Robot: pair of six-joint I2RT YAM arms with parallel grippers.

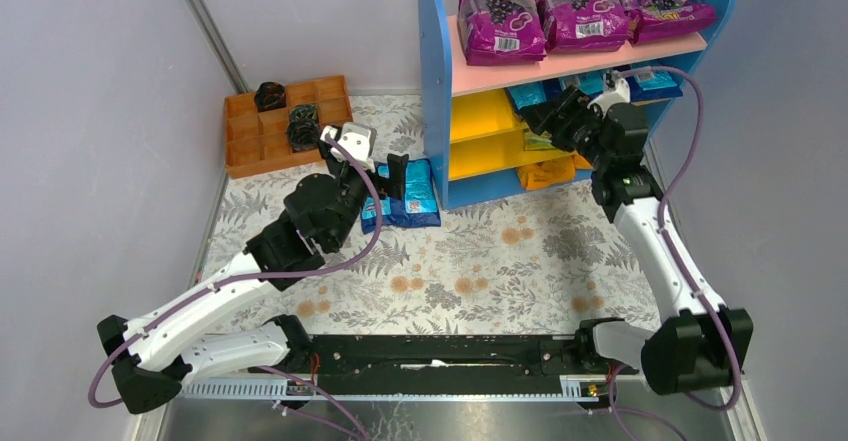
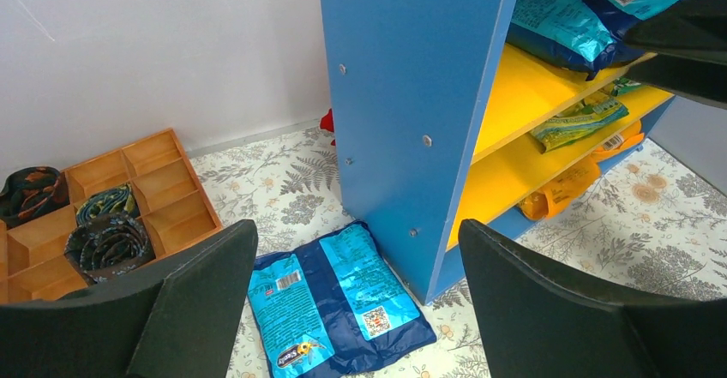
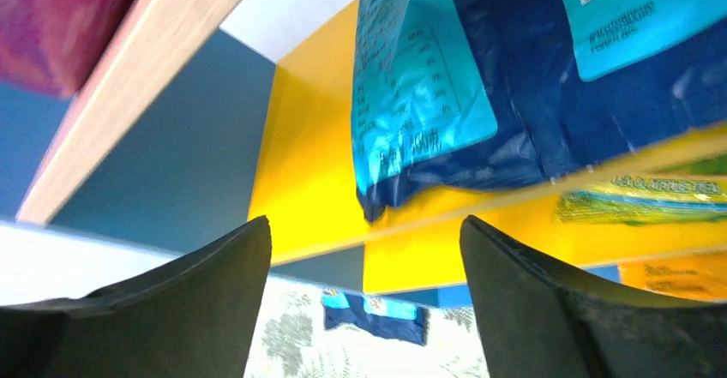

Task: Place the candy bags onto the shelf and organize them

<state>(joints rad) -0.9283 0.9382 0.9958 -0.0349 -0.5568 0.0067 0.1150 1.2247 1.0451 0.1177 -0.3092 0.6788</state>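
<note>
Candy bag (image 2: 339,305), blue, lies flat on table (image 2: 617,249) just beside shelf (image 2: 403,95) side panel, under left gripper (image 2: 357,241), fingers spread, empty. Best drop straight and pinch its free edge, clear of panel. Right gripper (image 3: 364,232), also spread, faces middle tier.

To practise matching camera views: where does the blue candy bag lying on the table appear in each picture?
Top external: blue candy bag left of centre, at the shelf's foot.
Left wrist: the bag sits bottom centre.
Right wrist: the bag is small, bottom centre.
Shared landmark: the upper yellow board.
</note>
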